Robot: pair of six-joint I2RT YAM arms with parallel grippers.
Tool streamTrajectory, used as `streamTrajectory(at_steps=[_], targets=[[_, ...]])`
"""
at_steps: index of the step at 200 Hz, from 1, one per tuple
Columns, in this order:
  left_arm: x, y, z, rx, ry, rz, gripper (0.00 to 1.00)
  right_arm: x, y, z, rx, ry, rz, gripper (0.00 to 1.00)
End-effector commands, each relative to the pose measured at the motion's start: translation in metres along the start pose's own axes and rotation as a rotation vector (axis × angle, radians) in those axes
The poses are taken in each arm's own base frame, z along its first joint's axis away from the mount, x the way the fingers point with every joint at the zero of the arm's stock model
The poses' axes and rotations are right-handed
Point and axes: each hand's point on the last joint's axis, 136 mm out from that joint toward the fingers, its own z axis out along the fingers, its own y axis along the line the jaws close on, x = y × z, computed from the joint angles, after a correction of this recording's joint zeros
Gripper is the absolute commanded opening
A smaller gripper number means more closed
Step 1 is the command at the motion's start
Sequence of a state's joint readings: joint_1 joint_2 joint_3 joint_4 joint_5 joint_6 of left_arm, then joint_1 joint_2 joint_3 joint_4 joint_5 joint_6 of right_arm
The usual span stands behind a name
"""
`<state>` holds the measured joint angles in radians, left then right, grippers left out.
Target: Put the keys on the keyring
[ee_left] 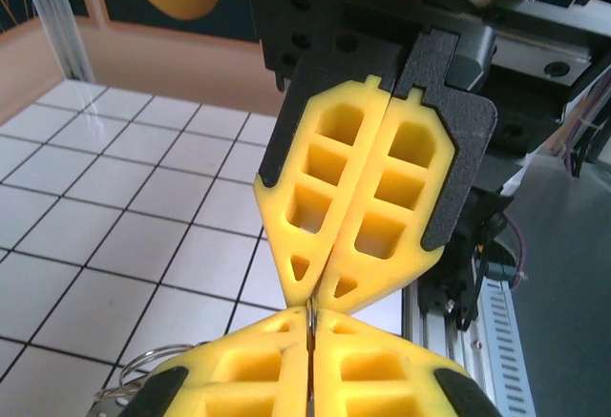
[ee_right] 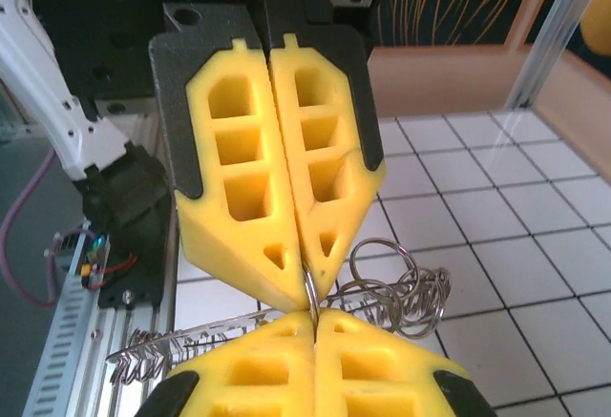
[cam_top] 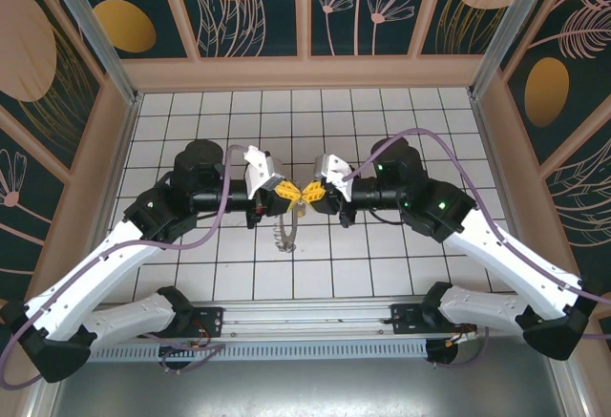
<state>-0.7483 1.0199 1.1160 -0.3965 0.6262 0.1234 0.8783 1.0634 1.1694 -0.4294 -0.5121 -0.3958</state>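
My left gripper [cam_top: 292,191] and right gripper [cam_top: 307,193] meet tip to tip above the middle of the tiled floor. Both are shut on the same thin metal wire, the rim of the keyring [ee_right: 311,288], which is pinched where the yellow fingertips [ee_right: 277,245] touch. The rest of the keyring [cam_top: 286,232] hangs edge-on below them, fringed with small silver wire rings [ee_right: 181,345]. A small tan bit [cam_top: 300,209] just under the tips may be the key; I cannot tell. In the left wrist view my left gripper [ee_left: 310,314] faces the right gripper [ee_left: 315,293].
Several loose-looking wire rings [ee_right: 406,288] bunch on the keyring beside the fingertips. The white tiled floor [cam_top: 382,264] is ringed by wooden walls [cam_top: 305,72]. The rail with the arm bases [cam_top: 305,326] runs along the near edge.
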Motion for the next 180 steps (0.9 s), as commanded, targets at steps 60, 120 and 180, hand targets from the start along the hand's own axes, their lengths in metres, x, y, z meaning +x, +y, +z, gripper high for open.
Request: streamTrajectory(at_steps=[60, 120, 180], targets=[[0.016, 0.003, 0.01, 0.016, 0.088, -0.001, 0.0, -0.016, 0.008, -0.001, -0.06, 0.005, -0.082, 0.0], [-0.028, -0.017, -0.008, 0.068, -0.138, 0.016, 0.0, -0.019, 0.025, -0.011, -0.094, -0.125, -0.076, 0.06], [-0.062, -0.044, -0.029, 0.196, -0.372, 0.023, 0.0, -0.021, 0.034, -0.012, -0.122, -0.278, -0.001, 0.09]])
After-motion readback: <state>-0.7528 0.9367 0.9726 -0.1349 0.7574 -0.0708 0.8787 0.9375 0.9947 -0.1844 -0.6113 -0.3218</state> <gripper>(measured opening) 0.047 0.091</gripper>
